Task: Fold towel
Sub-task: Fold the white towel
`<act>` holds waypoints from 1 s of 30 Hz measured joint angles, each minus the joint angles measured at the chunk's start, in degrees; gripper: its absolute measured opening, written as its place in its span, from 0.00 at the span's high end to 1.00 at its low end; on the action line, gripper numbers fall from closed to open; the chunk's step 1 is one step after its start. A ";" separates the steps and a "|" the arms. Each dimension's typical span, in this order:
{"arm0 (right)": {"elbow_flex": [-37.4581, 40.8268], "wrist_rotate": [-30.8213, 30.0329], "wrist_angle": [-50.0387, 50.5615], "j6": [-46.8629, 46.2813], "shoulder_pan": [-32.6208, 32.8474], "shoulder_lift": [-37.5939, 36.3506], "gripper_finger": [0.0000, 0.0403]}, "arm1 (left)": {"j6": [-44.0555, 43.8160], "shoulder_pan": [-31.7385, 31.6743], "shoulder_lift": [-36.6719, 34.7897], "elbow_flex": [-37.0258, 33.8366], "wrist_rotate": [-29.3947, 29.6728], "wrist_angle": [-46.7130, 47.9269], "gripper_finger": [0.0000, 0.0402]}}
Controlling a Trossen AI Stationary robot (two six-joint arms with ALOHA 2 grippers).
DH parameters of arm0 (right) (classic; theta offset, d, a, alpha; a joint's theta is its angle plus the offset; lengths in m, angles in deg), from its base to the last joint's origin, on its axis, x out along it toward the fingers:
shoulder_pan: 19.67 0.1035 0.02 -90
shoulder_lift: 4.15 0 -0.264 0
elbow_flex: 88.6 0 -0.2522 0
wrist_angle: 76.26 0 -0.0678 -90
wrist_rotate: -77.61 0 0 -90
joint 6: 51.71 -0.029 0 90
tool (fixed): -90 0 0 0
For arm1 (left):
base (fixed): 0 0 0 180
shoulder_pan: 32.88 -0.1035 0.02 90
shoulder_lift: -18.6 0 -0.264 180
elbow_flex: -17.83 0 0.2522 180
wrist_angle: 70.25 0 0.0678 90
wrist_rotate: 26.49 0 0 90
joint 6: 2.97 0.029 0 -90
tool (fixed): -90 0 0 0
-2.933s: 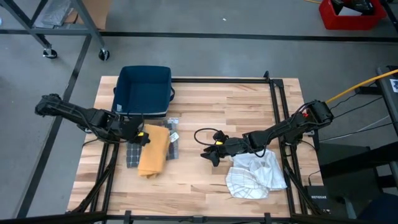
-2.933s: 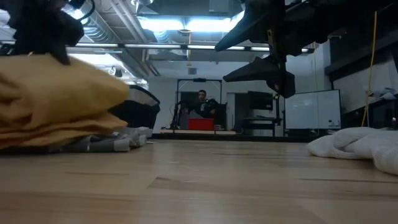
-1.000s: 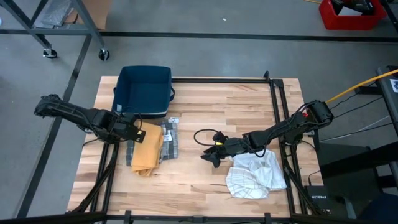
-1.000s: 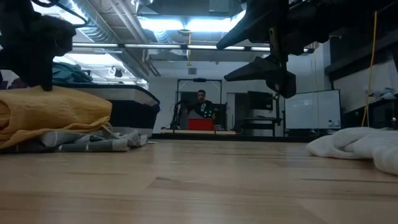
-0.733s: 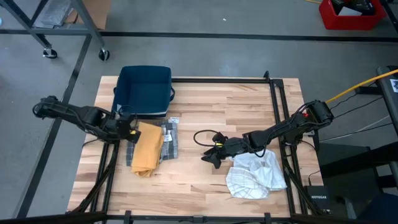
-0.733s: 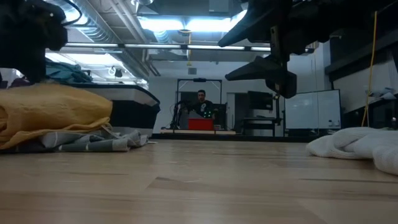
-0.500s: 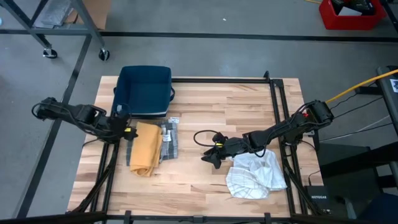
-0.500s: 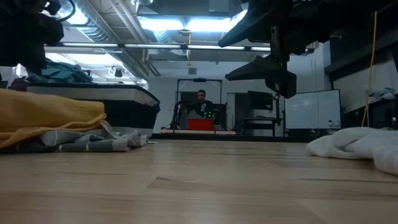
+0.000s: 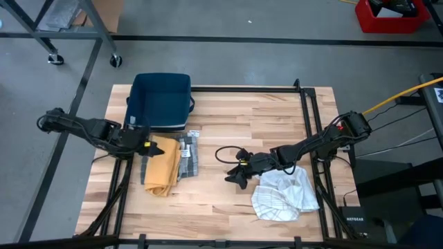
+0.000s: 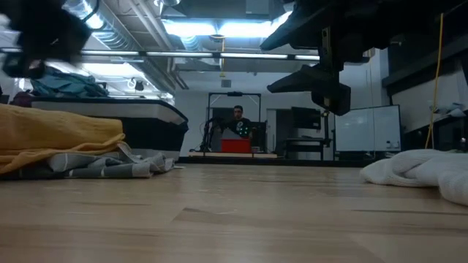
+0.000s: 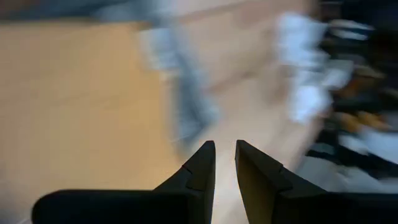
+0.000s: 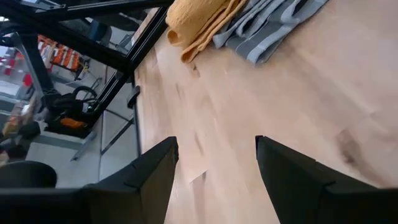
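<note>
Mustard-yellow terry towel (image 9: 163, 166) lies folded, soft and rumpled, on a grey striped cloth (image 9: 189, 155) at the butcher-block table's (image 9: 256, 117) left. The left gripper (image 9: 154, 148) hovers over its far edge, fingers narrowly parted, seemingly empty. The right gripper (image 9: 235, 176) is partly open beside a crumpled white checked cloth (image 9: 284, 194).

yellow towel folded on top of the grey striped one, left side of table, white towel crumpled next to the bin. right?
One thing is off. The white towel is not next to the bin; it lies crumpled at the table's right side, beside the right gripper, as the high view shows. The yellow towel does lie folded on the grey striped towel at left.
</note>
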 joint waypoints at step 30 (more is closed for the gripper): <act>0.00 -37.34 0.35 -7.38 27.65 -8.90 0.44 | 41.83 4.67 67.64 3.80 1.61 -103.45 0.74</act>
